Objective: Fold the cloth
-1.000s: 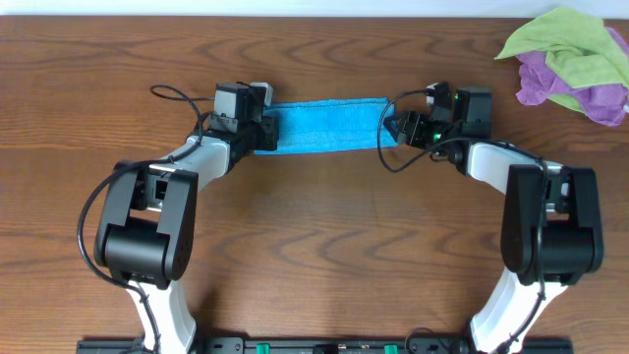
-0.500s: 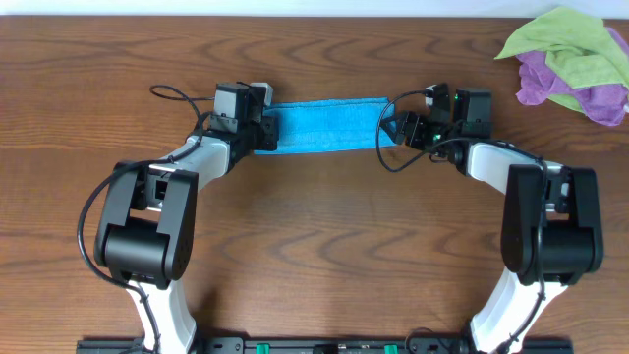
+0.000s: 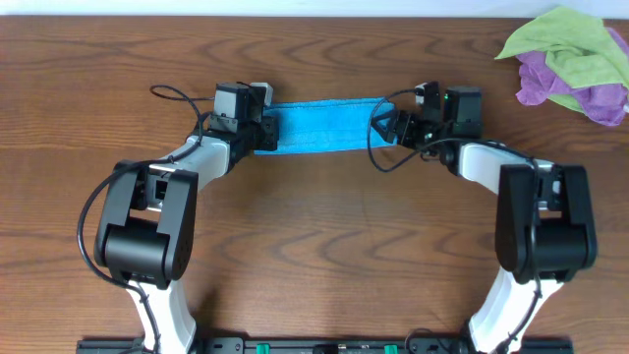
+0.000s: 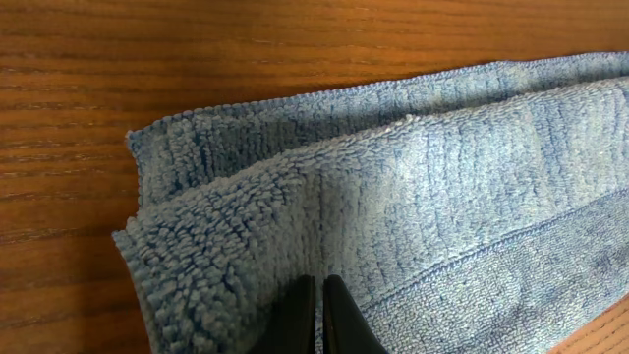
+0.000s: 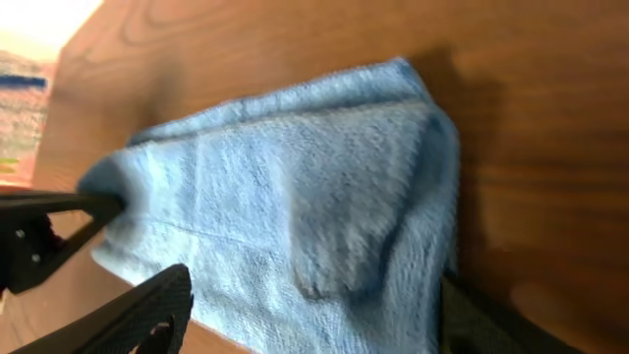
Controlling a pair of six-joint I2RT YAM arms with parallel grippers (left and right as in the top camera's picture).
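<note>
The left tool (image 4: 319, 307) rests shut on the cloth (image 3: 319, 126) at its 9 o'clock end; the spread right tool (image 5: 314, 295) should bite all layers at 3 o'clock before carrying over.

place: robot lab | cue: twin arms (image 3: 147, 231) on wood-grain table (image 3: 324, 256)

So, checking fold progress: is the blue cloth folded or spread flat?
Folded: the cloth lies as a narrow strip, layered edges showing at its end.
</note>
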